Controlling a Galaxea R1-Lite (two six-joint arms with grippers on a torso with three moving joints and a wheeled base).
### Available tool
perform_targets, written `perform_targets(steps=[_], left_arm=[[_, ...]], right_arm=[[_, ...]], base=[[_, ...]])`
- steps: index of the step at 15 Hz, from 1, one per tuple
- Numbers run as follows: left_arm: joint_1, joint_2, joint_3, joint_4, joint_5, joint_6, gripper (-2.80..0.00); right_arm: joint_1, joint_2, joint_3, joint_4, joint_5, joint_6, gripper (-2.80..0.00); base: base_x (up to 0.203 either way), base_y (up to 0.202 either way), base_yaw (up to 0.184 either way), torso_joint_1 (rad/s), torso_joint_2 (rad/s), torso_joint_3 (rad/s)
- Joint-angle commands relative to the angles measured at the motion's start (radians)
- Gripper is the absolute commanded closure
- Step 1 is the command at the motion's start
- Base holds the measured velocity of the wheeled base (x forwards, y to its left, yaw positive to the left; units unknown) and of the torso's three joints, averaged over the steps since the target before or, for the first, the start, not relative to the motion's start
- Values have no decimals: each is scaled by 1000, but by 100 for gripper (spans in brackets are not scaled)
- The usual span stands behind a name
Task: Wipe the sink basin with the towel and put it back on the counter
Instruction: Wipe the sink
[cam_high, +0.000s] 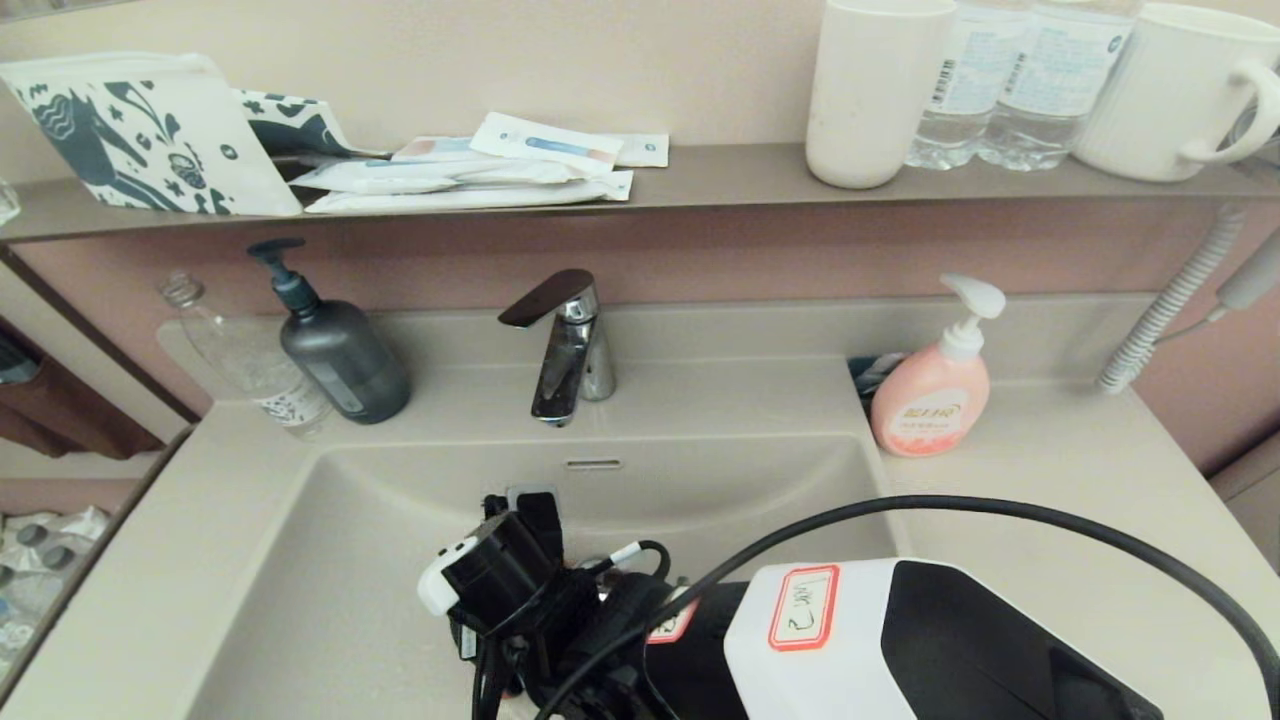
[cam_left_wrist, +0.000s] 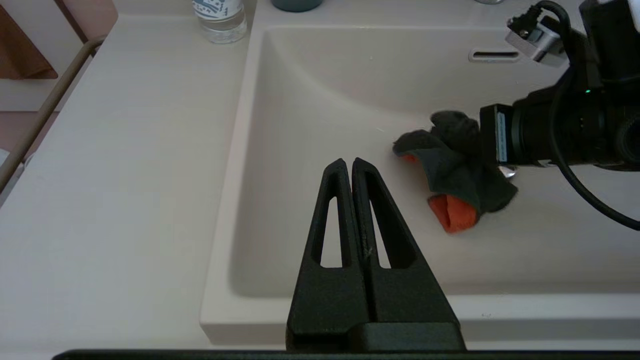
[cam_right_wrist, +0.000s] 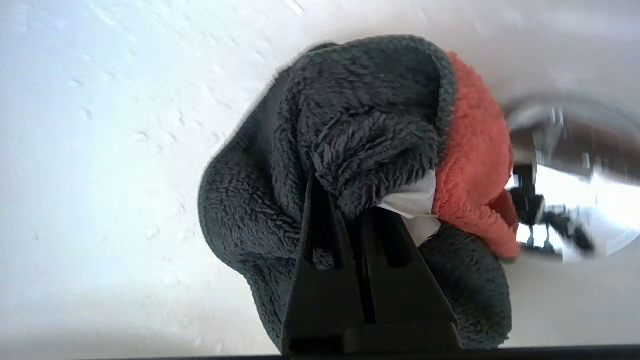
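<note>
— What do the jaws of the right gripper (cam_right_wrist: 345, 200) hold?

— They are closed on the towel (cam_right_wrist: 360, 150). The cloth is bunched around the two black fingers, the dark grey side mostly outside and the orange side folded at one edge (a small white label shows between them).

— And where is the towel?

— It is down inside the sink basin (cam_left_wrist: 325, 100), pressed on the floor of it. The chrome drain plug (cam_right_wrist: 575, 175) is just beside the cloth. From the left wrist view the towel (cam_left_wrist: 457, 170) hangs from the right gripper (cam_left_wrist: 487, 145), with an orange corner touching the basin.

— What about the left gripper?

— The left gripper (cam_left_wrist: 349, 167) has its jaws shut together with nothing between them. It hovers over the front rim of the basin, well apart from the towel.

— And around the sink?

— The faucet (cam_high: 565, 345) stands behind the basin on the worktop (cam_high: 1080, 470). To its left is a dark pump bottle (cam_high: 335, 350) and a clear bottle (cam_high: 245, 360); to its right is a pink soap bottle (cam_high: 935, 385).
</note>
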Motion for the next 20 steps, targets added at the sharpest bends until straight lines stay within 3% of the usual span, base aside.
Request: perform_targets(steps=[1,9,13,17,20], left_arm=[[0,1,0,0,0,0,0],[0,1,0,0,0,0,0],[0,1,0,0,0,0,0],[0,1,0,0,0,0,0],[0,1,0,0,0,0,0]], right_arm=[[-1,2,0,-15,-3,-19,0],[-62,98,0,-273,-80,-283,0],[-83,114,0,-272,-102,-303,0],[-104,111,6,-263,-193,-329,0],[-121,67,31,-188,-218,-327,0]], base=[[0,0,0,0,0,0],[0,0,0,0,0,0],[0,0,0,0,0,0],[0,0,0,0,0,0],[0,0,0,0,0,0]])
